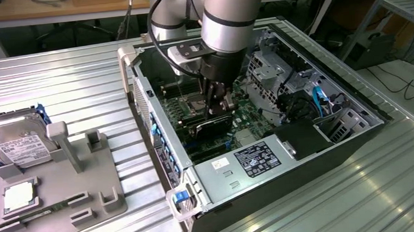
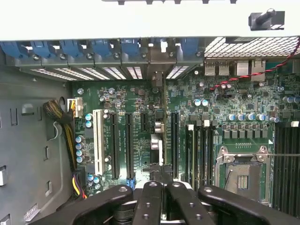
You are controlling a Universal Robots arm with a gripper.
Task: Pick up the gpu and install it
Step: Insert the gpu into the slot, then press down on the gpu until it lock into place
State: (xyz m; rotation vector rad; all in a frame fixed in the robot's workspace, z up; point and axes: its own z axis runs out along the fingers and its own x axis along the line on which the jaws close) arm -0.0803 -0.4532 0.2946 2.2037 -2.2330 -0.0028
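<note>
Inside the case: the gripper (image 1: 218, 106) is pressed together on the upper edge of the gpu (image 1: 212, 125), which stands upright on the motherboard (image 1: 246, 119).
Card from the wrist: the gpu (image 2: 158, 136) is seen edge-on, running to the rear slot brackets.
Surface: ribbed metal table (image 1: 71, 86) carries the open computer case (image 1: 295, 186).
Exterior view's left: a grey parts holder (image 1: 61, 182) with a hard drive (image 1: 17, 144).
Room: wooden benches (image 1: 59, 8) behind; cables (image 1: 404, 82) on the floor.

Black gpu (image 1: 213, 127), seemingly upright on motherboard (image 1: 246, 119)

Ribbed metal table (image 1: 63, 86), matt grey plastic tray (image 1: 90, 183), glossy green motherboard (image 2: 243, 101)
</note>
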